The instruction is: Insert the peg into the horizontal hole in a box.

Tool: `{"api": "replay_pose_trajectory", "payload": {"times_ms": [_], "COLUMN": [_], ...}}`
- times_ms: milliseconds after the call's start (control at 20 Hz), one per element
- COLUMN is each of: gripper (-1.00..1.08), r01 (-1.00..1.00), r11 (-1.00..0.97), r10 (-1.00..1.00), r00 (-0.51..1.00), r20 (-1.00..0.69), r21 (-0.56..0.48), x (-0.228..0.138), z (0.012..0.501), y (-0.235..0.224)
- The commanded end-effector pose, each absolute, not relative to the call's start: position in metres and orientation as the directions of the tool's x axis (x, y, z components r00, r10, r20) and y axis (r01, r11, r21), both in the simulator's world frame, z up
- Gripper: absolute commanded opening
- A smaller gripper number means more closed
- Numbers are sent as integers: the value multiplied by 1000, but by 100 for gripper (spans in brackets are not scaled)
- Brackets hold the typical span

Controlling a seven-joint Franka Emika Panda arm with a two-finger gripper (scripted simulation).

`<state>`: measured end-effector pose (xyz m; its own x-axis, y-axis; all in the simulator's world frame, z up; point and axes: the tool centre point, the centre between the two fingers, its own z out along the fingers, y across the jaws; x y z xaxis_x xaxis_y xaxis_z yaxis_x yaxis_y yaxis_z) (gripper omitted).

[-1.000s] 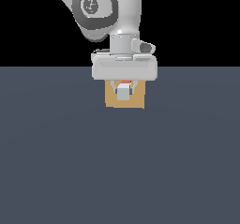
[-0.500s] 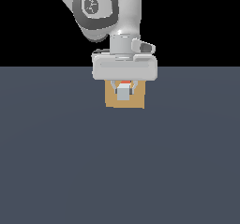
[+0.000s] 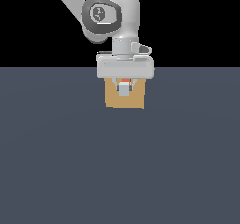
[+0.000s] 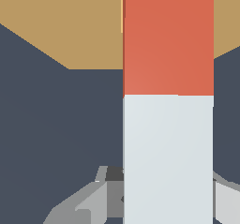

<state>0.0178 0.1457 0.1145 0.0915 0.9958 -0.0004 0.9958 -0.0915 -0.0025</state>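
The gripper is closed on the peg at its pale end, the orange end pointing at the box. The peg sits at the box's centre, about 12 o'clock from its lower edge. The hole is hidden, so entry is probably just beginning; push straight and level, without tilting.

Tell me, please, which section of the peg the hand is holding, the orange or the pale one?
The pale section: the hand grips there, while the orange end points toward the box.

orange-red peg w/ pale grey-white end, tan box, grey-white gripper, dark slate-blue floor
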Motion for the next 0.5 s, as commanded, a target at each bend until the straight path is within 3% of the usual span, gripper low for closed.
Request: {"api": "replay_pose_trajectory", "payload": {"times_ms": [0, 450], "gripper": [-100, -100], "r01": [996, 996], "r11": [-91, -91], "r10": [996, 996], "r00": [91, 91], "r20": [1, 1], "r21": [1, 1], "x": [20, 24], "z": [116, 117], "y": [166, 194]}}
